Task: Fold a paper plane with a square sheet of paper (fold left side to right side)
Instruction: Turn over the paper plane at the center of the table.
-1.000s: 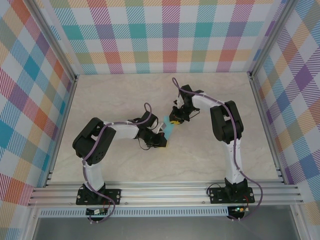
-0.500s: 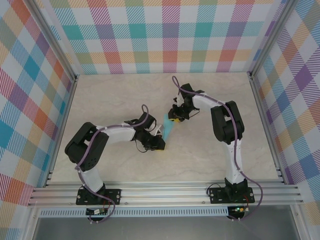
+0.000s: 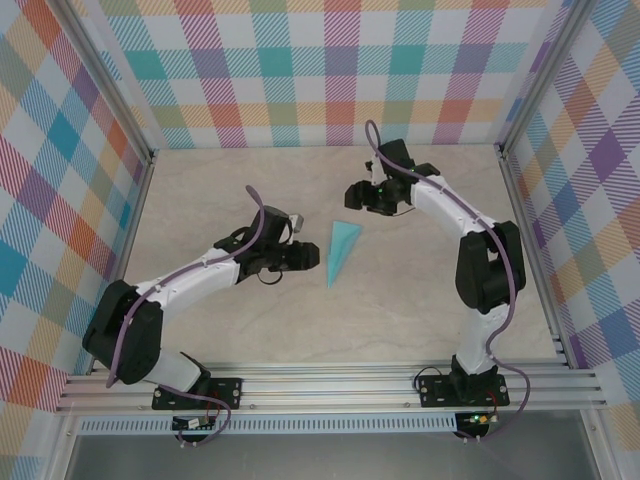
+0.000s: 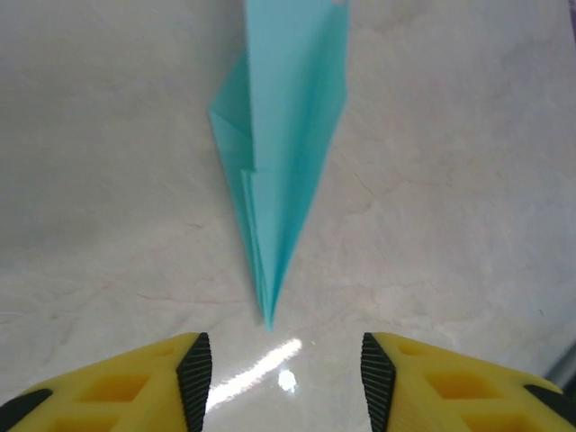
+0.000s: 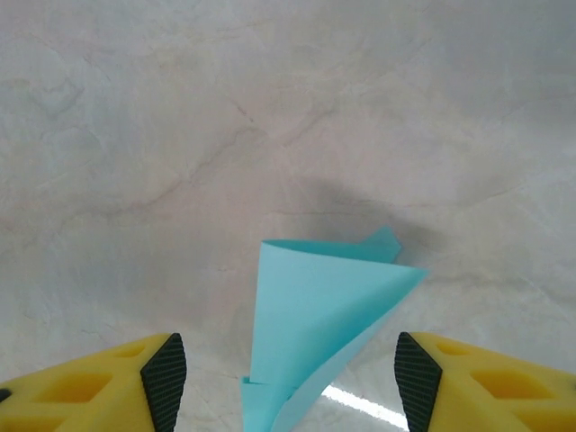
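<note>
Turquoise paper folded into a narrow dart lies flat on the pale, marble-patterned tabletop [image 3: 400,320]. This paper plane [image 3: 340,250] sits near the middle of the surface in the top view. Its sharp point aims toward 6 o'clock, a touch to 7, and its wide tail toward 12 o'clock. It lies free of both arms.

At 9 o'clock of the plane, the left gripper [image 3: 312,257] is just beside its long edge and apart from it, reaching in from the left. The right gripper [image 3: 352,196] is near the tail at 12 o'clock, with bare tabletop between it and the paper.

From the left wrist, the plane [image 4: 288,135] runs up toward 12 o'clock and its tip stops short of the left gripper [image 4: 286,378]. The 2 yellow fingers [image 4: 135,378] with black ribbed pads [image 4: 194,369] stand spread, with bare, glossy tabletop between them. A centre crease and layered folds show along the dart's left side.

From the right wrist, the tail of the plane [image 5: 315,324] fans out at 12 o'clock of the right gripper [image 5: 290,387]. The paper runs down out of the picture between the 2 yellow fingers [image 5: 108,382]. These also stand spread, their black pads [image 5: 166,373] clear of the paper on both sides. Whether that gripper is above the sheet or level with it I cannot tell from this view. 1 small corner pokes up behind the tail's far edge.
</note>
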Controlling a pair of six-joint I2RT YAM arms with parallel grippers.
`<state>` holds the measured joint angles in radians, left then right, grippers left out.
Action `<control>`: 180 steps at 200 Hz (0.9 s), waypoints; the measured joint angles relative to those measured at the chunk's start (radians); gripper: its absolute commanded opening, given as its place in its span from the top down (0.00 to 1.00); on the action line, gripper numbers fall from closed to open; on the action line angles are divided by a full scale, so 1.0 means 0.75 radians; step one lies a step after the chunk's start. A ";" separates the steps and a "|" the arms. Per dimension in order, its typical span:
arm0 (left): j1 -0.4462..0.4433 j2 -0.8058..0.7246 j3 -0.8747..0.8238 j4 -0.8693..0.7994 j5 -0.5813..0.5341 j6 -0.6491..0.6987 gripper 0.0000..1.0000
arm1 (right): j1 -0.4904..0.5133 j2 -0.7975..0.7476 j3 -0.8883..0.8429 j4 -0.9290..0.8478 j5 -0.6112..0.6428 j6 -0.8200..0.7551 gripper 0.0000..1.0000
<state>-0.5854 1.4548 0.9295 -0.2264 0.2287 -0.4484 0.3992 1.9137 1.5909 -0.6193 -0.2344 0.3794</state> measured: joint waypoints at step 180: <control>0.000 -0.061 0.006 -0.024 -0.348 -0.035 0.42 | 0.152 -0.166 -0.364 0.158 -0.282 0.145 0.97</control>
<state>-0.5854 1.4094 0.9337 -0.2447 -0.0322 -0.4747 0.5129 1.7889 1.3178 -0.5011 -0.4458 0.4885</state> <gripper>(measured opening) 0.574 0.026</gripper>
